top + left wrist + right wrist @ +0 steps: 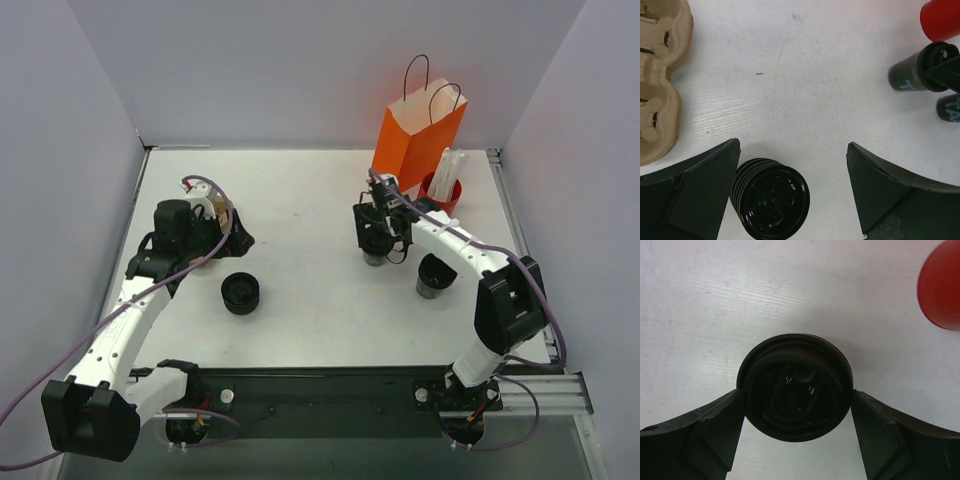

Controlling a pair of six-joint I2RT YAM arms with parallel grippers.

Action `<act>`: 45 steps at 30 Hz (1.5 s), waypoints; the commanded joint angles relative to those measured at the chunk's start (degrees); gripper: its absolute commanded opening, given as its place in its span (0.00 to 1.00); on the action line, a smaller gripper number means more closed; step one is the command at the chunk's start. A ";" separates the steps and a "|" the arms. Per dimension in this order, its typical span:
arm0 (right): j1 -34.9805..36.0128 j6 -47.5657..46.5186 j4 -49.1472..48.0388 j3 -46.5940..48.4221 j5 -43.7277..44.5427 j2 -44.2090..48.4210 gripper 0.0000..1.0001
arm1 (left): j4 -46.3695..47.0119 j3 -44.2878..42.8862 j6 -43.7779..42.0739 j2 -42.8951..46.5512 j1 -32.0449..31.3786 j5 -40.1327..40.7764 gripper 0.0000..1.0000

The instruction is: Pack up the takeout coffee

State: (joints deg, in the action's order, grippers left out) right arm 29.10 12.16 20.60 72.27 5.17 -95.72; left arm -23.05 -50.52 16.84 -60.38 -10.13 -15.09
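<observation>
Your right gripper (796, 395) sits low over the takeout coffee (790, 365), one finger on each side of its black lid. From the wrist view the fingers meet the lid's edge, but you cannot tell whether they actually pinch the cup. The coffee stands upright on the worktop (300, 200), right of centre – in front of the orange paper bag (415, 140) and near the red cup (940, 285) of white straws (450, 165). A second dark cup (435, 277) stands just beside it. Your left gripper (792, 145) is spread wide and holds nothing – it hangs above a ribbed black lid stack (770, 200), with a cardboard cup carrier (660, 85) nearby.
</observation>
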 commanded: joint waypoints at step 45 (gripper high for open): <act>-14.68 -18.05 6.12 39.42 -7.97 -5.86 0.79 | 1.16 0.25 -1.11 1.31 -0.50 0.33 0.97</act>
State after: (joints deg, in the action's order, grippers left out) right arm 16.53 0.05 25.02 105.41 -0.25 -94.96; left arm -23.35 -50.26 16.14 -60.31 -10.15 -14.13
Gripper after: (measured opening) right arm 0.806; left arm 0.969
